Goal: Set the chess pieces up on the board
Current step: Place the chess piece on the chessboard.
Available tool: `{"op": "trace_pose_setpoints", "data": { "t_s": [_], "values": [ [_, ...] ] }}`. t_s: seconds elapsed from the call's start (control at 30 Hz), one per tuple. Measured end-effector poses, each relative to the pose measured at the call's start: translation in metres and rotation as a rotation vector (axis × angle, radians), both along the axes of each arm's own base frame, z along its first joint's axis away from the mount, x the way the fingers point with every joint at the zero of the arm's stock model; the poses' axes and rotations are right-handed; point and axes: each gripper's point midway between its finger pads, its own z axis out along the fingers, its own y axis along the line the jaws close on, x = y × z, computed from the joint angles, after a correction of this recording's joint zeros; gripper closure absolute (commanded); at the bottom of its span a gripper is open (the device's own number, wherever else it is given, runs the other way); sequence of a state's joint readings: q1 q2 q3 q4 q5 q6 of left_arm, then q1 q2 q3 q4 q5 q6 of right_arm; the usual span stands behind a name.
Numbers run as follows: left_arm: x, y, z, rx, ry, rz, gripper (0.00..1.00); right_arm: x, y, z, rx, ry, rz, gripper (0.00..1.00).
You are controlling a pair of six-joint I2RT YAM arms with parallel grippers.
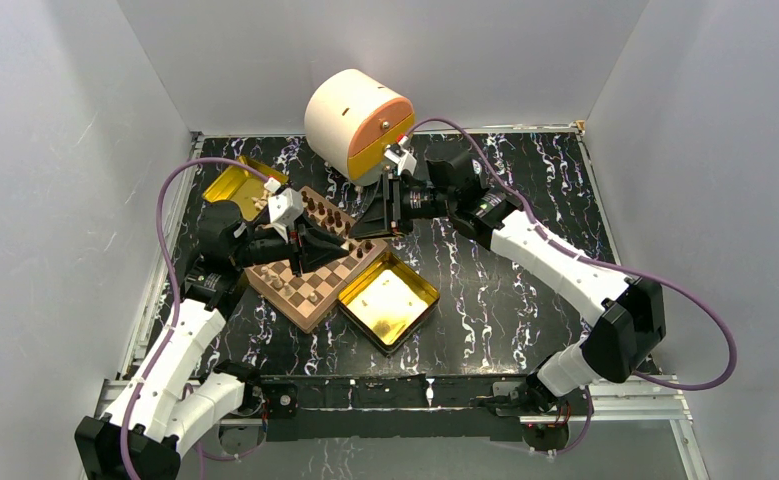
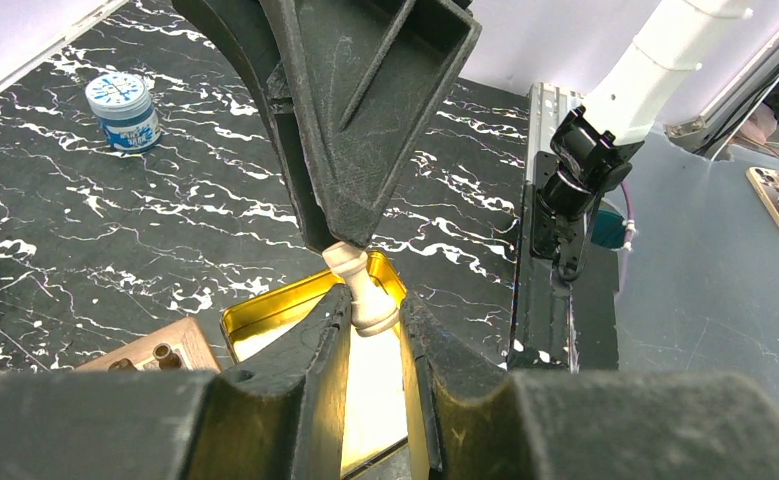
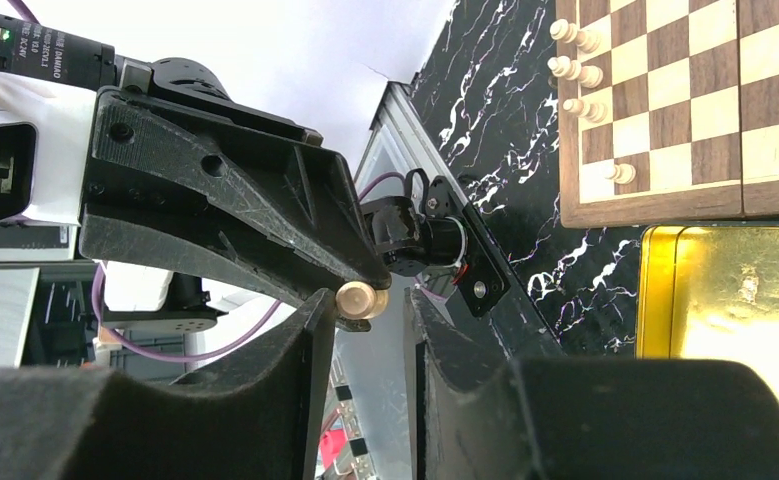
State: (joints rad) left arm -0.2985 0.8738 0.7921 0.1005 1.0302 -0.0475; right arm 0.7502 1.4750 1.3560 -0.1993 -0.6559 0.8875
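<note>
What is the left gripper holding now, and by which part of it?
The left gripper holds a light tan chess piece, clamped by one end between its fingertips. The other end sticks out between the open jaws of the right gripper.

Board (image 1: 303, 300) left of near tin (image 1: 395, 300) — drum (image 1: 350, 120) behind.

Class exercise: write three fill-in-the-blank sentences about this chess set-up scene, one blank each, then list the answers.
1. The chess piece pinched between the fingers of the left gripper is ___ in colour.
2. The open square tin beside the board is ___ in colour.
3. The small jar standing on the marbled table has a white and ___ label.

Missing words: light tan; gold; blue.
</note>
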Motion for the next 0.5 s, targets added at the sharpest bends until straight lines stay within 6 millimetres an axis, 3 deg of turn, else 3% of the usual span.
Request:
{"op": "trace_pose_setpoints", "data": {
  "t_s": [0.27,0.5],
  "values": [
    [0.0008,0.0002,-0.0018,0.006,-0.005,0.000,1.00,-0.0058,0.0041,0.0004,0.013,0.002,0.035,0.64],
    [0.0016,0.0004,-0.0032,0.012,-0.010,0.002,1.00,-0.0070,0.0052,-0.0008,0.013,0.005,0.045,0.81]
  ]
}}
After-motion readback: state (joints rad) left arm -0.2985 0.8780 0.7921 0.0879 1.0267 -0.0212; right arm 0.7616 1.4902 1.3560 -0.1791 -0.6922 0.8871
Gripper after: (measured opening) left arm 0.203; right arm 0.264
